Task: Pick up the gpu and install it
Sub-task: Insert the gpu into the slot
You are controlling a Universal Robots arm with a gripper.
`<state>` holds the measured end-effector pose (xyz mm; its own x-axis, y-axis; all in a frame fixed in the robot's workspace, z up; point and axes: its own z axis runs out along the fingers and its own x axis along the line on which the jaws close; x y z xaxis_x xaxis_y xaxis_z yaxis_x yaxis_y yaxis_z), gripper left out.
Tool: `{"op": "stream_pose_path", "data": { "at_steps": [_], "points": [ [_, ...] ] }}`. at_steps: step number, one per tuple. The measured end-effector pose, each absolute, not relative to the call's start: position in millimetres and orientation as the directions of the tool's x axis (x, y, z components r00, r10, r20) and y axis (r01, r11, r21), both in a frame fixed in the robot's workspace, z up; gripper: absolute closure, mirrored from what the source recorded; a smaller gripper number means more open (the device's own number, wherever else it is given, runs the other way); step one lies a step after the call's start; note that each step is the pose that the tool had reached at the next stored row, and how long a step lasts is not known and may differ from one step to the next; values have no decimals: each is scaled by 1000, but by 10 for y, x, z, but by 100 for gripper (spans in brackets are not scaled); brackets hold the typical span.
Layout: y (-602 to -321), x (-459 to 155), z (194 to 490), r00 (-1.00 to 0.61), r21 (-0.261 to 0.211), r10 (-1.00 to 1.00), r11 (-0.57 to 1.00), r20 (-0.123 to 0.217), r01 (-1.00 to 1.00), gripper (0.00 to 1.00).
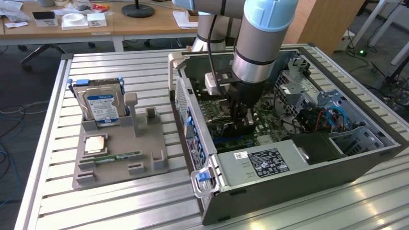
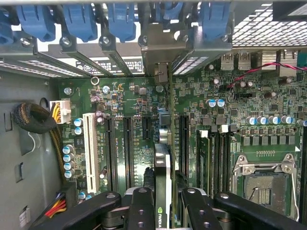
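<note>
Gpu clamped edge-on in the gripper; hangs inside the open computer case, over the motherboard.

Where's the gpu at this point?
In the wrist view, the gpu stands edge-on in the claw's grip, inside the computer case, over the motherboard among its black expansion slots.

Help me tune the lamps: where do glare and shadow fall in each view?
Exterior view: strong glare on the table slats; the computer case interior under the arm is shaded. Wrist view: bright backlight through the rear slots, motherboard evenly lit, the gripper clamping the gpu dark.
</note>
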<state>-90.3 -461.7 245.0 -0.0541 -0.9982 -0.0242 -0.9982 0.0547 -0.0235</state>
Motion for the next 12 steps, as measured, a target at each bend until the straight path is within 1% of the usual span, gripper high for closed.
{"op": "stream_pose_path", "data": {
  "at_steps": [12],
  "points": [
    [-4617, -903, 2450, -54, -24, -998, 55, -24, -998, 73]
  ]
}}
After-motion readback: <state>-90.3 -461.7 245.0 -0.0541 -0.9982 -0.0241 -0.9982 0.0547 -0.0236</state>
